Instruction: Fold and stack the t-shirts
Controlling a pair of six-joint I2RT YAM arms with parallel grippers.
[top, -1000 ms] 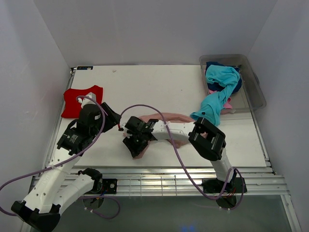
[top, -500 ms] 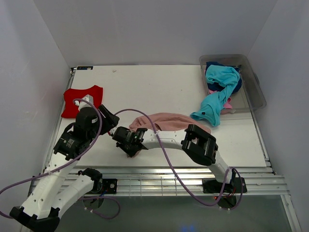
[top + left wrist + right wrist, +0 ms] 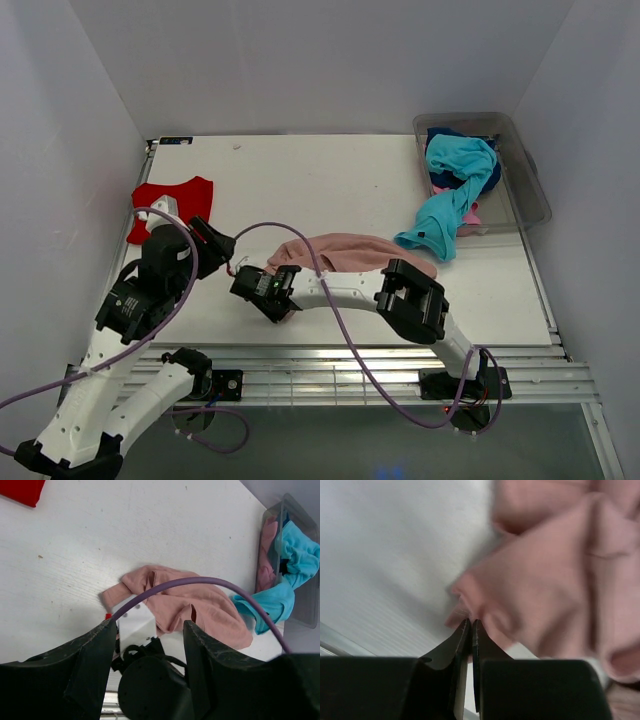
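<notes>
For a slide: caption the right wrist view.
Right gripper pinching an edge of the dusty-pink t-shirt on the white table.

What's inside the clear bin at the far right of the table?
In the bin, a turquoise tee lies on top and spills over the rim onto the table. Beneath it, navy cloth and bright pink cloth show. Anything lower is covered.

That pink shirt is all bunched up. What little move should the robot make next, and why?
Probably raise the right hand slightly and draw it leftward, I'd judge: it is shut on an edge of the crumpled pink shirt, so pulling would begin spreading it flat. The left hand is open and holds nothing.
</notes>
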